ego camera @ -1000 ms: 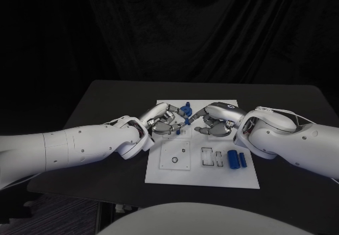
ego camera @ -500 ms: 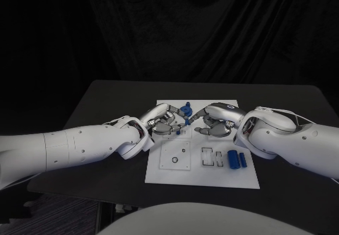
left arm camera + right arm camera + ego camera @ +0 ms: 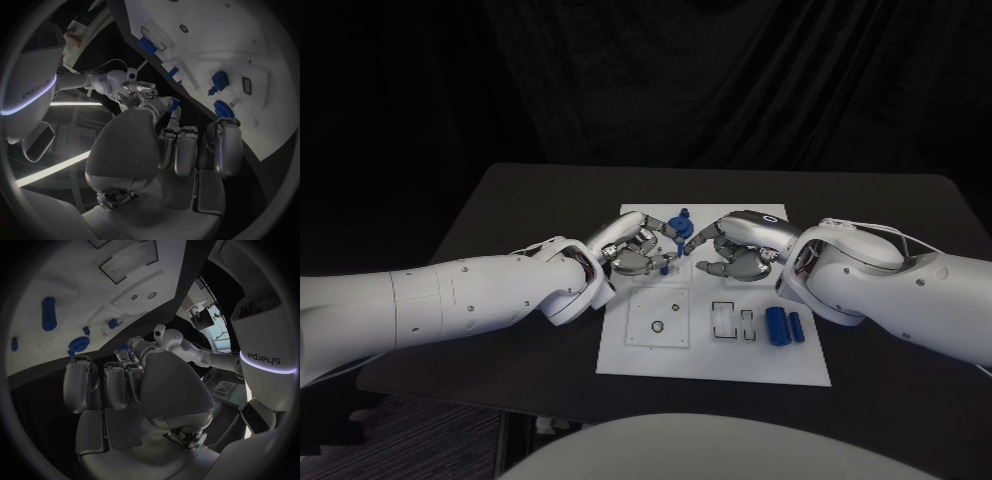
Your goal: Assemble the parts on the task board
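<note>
The white task board lies in the middle of the black table. Over its far half my left hand and right hand meet fingertip to fingertip. A small blue part sits between them, and the left hand pinches it. The left wrist view shows this blue part at my left hand's fingertips, with the right hand just beyond. In the right wrist view the blue part is at the right hand's fingertips. How much of the part the fingers cover I cannot tell.
Two blue cylinders lie side by side on the board's right side, beside empty slots. Another blue part stands at the board's far edge. A square plate with holes sits on the near left. Black table surrounds the board.
The right hand's fingers have stayed still beside the blue part. The left hand and the parts on the board have stayed in place.
</note>
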